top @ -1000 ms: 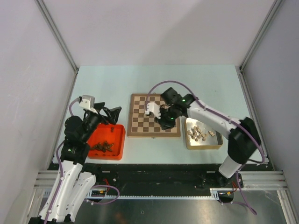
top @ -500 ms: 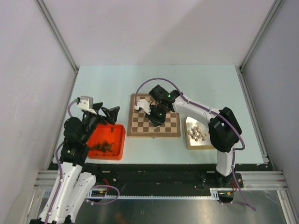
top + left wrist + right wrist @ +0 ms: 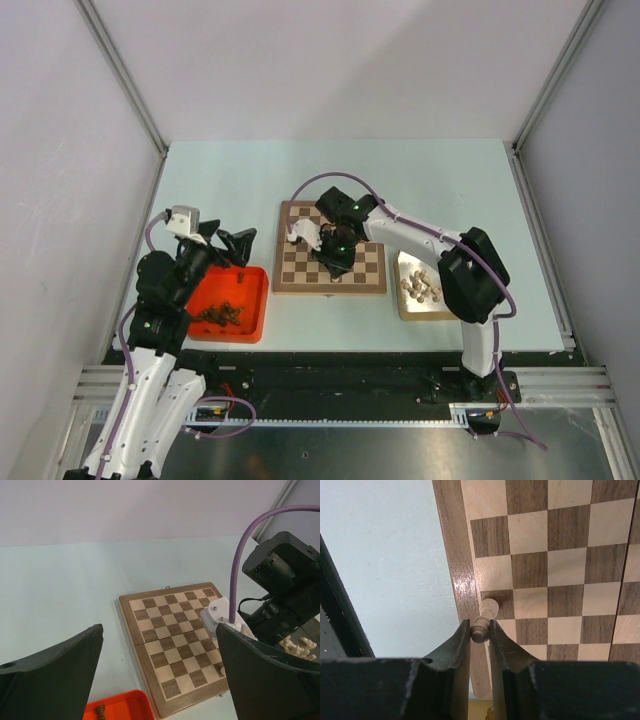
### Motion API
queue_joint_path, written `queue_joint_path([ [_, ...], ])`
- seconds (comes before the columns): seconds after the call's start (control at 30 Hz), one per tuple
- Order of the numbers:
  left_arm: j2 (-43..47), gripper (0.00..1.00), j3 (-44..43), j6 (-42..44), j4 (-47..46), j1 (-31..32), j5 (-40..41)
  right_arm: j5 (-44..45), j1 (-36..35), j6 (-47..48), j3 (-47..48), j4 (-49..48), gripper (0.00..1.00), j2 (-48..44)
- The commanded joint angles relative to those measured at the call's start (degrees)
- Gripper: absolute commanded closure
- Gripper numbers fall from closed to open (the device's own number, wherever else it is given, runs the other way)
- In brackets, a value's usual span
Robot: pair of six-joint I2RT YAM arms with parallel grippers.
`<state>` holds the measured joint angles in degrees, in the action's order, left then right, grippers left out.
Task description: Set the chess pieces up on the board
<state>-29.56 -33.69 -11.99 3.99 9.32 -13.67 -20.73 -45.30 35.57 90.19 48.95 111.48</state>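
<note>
The board (image 3: 293, 263) lies mid-table and bears no standing pieces that I can see. My right gripper (image 3: 480, 630) is shut on a pale beige pawn (image 3: 482, 626), held just above a dark square beside the board's rim (image 3: 462, 575). In the top view this gripper (image 3: 335, 259) is over the near part of the board. More pale pieces (image 3: 421, 288) lie in the gold tin. My left gripper (image 3: 238, 243) is open and empty above the far edge of the red tray; its view looks down on the board (image 3: 170, 650).
The red tray (image 3: 256, 300) left of the board holds several dark brown pieces (image 3: 220, 314); one of these dark pieces (image 3: 100, 711) shows in the left wrist view. The gold tin (image 3: 440, 313) sits right of the board. Grey walls enclose the table.
My right arm has come down a little over the board with the pale pawn in its grip, towards the near left squares. The left arm has barely moved.
</note>
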Motion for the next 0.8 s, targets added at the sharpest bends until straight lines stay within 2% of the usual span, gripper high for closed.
queue_joint_path([
  [0.0, 0.4, 0.00, -1.6, 0.7, -0.9, -0.5, 0.3, 1.0, -0.6, 0.2, 2.6, 1.2, 0.81, 0.8],
  [0.77, 0.7, 0.00, -1.6, 0.9, -0.9, -0.5, 0.7, -0.5, -1.9, -1.1, 9.6, 2.4, 0.80, 5.2],
])
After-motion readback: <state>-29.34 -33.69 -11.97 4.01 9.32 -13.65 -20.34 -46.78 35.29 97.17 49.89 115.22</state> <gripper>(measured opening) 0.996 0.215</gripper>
